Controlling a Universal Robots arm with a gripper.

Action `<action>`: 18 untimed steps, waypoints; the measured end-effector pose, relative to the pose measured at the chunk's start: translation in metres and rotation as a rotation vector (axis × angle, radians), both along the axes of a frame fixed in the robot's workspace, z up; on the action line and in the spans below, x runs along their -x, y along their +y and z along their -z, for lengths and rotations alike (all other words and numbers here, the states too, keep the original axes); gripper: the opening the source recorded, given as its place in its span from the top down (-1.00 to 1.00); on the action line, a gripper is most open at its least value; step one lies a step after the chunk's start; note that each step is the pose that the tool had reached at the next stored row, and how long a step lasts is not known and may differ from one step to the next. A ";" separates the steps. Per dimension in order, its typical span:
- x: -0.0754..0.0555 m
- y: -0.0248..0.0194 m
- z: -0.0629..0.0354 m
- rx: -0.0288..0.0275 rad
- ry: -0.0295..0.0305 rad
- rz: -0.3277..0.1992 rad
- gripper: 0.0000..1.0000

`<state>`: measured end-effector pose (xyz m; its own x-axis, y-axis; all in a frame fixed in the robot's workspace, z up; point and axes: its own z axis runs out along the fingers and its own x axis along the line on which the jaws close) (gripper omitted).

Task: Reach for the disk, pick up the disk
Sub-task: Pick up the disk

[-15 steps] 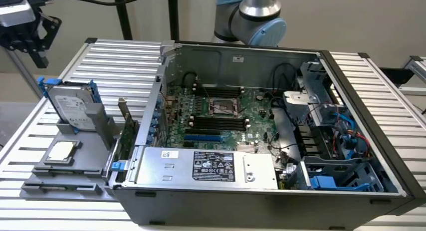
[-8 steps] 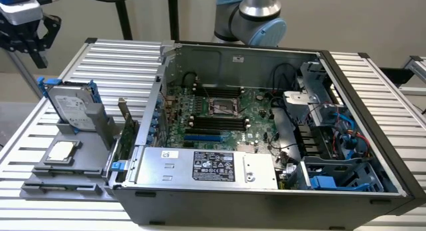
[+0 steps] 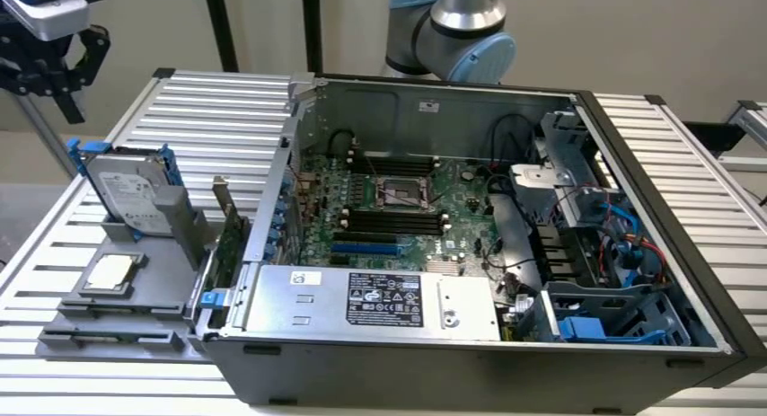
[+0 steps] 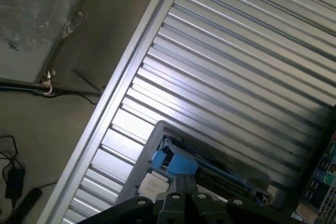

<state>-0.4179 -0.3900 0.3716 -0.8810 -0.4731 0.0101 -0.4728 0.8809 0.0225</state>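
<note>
The fingers (image 4: 179, 190), pressed together and empty, hang above the disk (image 3: 126, 191), which stands on edge, long axis upright, beside the computer case (image 3: 480, 373).

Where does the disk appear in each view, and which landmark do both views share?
Exterior view: the disk stands in a grey stand, at the exterior view's left of the computer case.
Wrist view: the disk, edge-on, just beyond the gripper.
Shared landmark: the ribbed aluminium table.
</note>
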 end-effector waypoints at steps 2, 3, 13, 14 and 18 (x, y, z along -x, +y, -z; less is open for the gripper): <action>0.000 0.0000 0.0000 0.0000 0.0000 -0.035 0.79; 0.000 0.0000 0.0000 0.0000 -0.0001 -0.055 0.79; 0.000 0.0000 0.0004 0.0000 0.0000 -0.253 0.79; 0.000 0.0000 0.0004 0.0000 0.0000 -0.272 0.79; 0.000 0.0000 0.0007 0.0000 -0.0001 -0.345 0.79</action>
